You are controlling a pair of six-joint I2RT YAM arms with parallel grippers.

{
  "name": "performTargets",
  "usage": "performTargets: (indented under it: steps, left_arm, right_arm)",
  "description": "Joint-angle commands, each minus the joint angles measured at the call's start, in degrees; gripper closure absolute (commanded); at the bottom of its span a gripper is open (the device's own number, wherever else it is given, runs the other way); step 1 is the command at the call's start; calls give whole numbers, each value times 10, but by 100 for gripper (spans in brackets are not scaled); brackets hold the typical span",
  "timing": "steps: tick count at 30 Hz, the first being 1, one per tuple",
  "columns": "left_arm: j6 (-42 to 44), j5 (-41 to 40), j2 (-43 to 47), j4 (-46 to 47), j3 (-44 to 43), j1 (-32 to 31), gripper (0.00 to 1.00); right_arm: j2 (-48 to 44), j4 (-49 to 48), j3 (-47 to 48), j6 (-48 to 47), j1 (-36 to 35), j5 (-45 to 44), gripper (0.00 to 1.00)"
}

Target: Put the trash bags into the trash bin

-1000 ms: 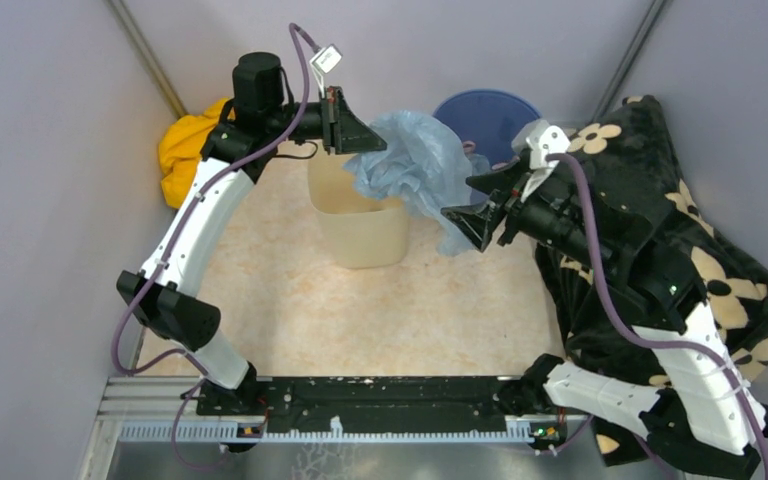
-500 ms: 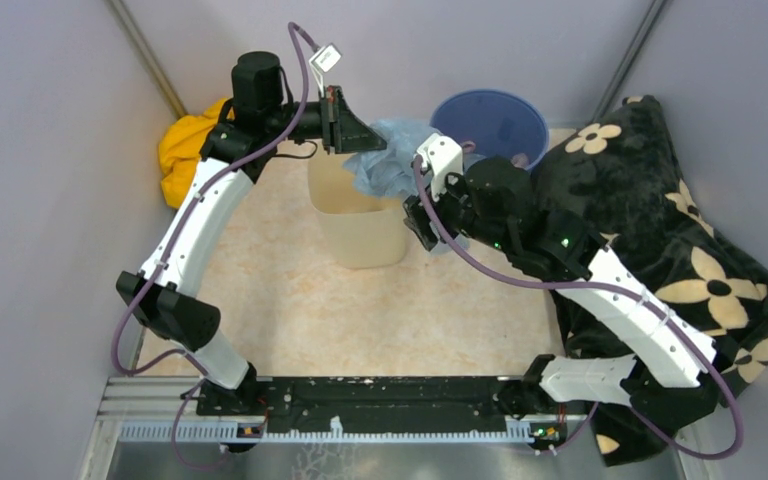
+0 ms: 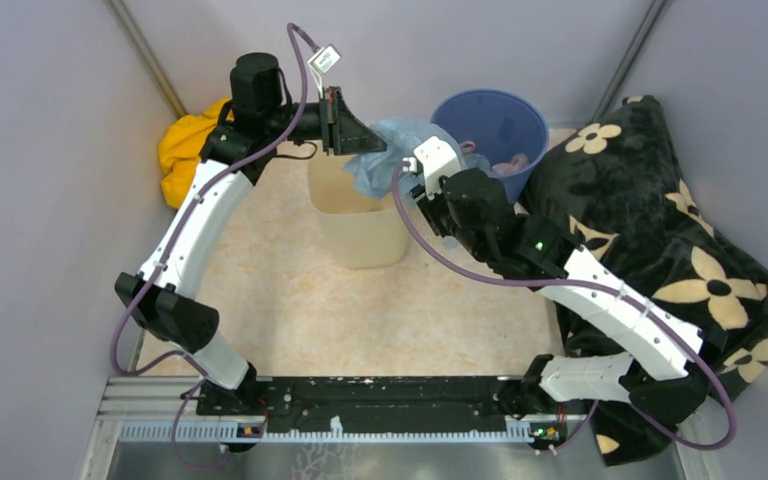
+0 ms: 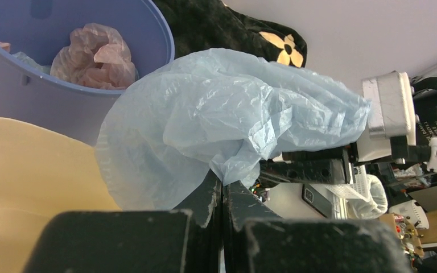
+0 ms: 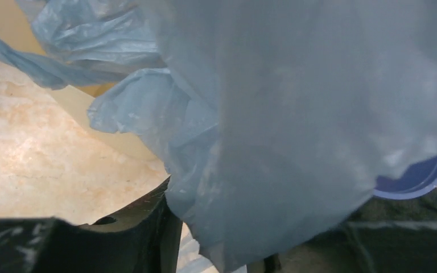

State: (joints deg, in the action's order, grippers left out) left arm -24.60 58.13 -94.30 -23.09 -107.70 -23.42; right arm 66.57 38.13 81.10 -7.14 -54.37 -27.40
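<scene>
Left hand (image 4: 222, 190) pinched shut on bag (image 4: 227, 114) edge, suspending it over bin (image 3: 360, 235) mouth. Right hand (image 3: 412, 200) right of bin, buried in bag folds, probably gathering slack; grip unclear.

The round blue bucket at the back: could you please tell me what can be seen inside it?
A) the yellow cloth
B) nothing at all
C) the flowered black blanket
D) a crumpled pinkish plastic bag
D: the left wrist view looks into the blue bucket and shows a crumpled pinkish bag lying in it.
</scene>
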Motion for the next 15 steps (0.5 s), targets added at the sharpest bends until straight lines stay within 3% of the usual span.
performTargets:
  steps: [1,7,15]
  left_arm:
    - [-4,21,24,24,6,-1,100]
    - [-4,23,35,24,9,-1,100]
    - [-2,14,43,16,28,31,100]
  right_arm:
    - [1,-43,2,-5,-7,-48,67]
    - [-34,-51,-11,4,-7,-87,75]
    - [-166,-50,10,55,-7,-193,81]
